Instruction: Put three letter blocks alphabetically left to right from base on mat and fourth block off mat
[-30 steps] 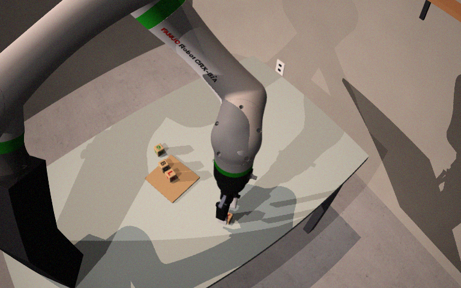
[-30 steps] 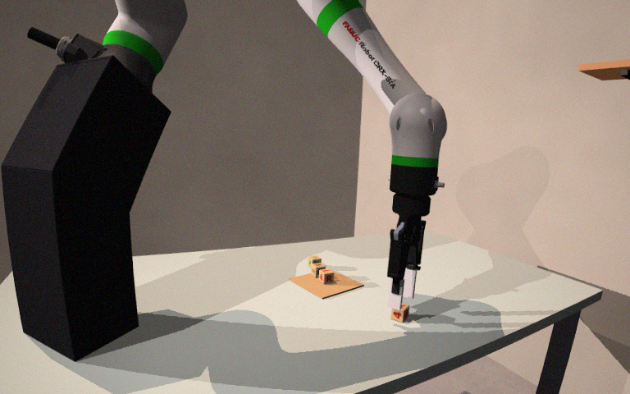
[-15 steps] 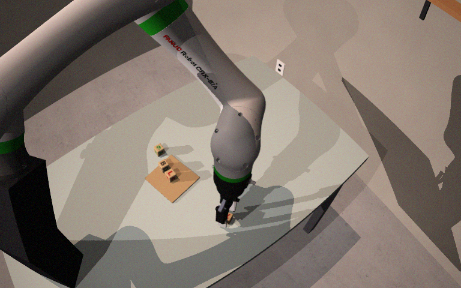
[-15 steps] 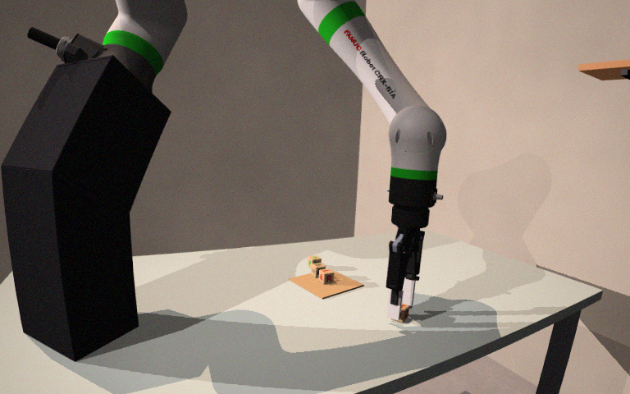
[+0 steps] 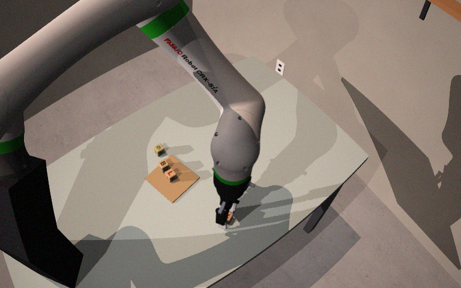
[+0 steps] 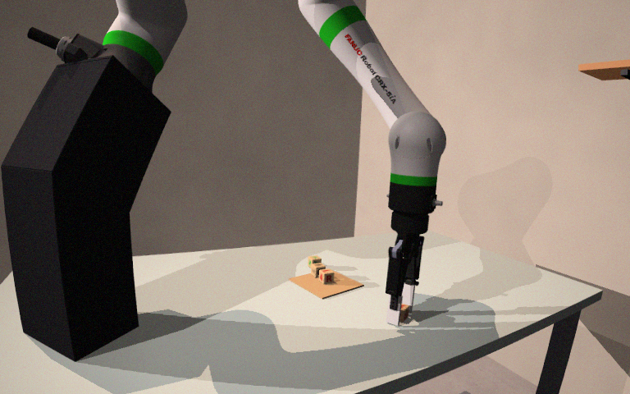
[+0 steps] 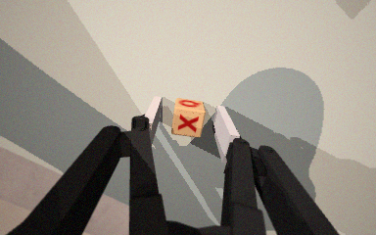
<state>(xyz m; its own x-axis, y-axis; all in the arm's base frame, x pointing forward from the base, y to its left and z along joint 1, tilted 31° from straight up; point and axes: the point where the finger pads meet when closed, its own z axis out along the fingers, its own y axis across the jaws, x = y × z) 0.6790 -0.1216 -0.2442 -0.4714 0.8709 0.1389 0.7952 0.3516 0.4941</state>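
A wooden block (image 7: 188, 117) (image 5: 230, 216) with a red X on one face and a red Q on another sits on the table near its right front edge. My gripper (image 7: 187, 113) is lowered around the block, one finger on each side, with a small gap at both sides. It is open and holds nothing. The brown mat (image 5: 174, 181) lies flat to the left. The B block (image 5: 163, 165) and the L block (image 5: 170, 175) sit side by side on it. A block with a green 9 (image 5: 158, 149) lies on the table just past the mat's far corner.
The black robot base (image 6: 74, 204) stands at the table's left. The table's front right edge (image 5: 305, 217) runs close to the gripper. The arm's wrist (image 5: 234, 146) hangs over the area right of the mat.
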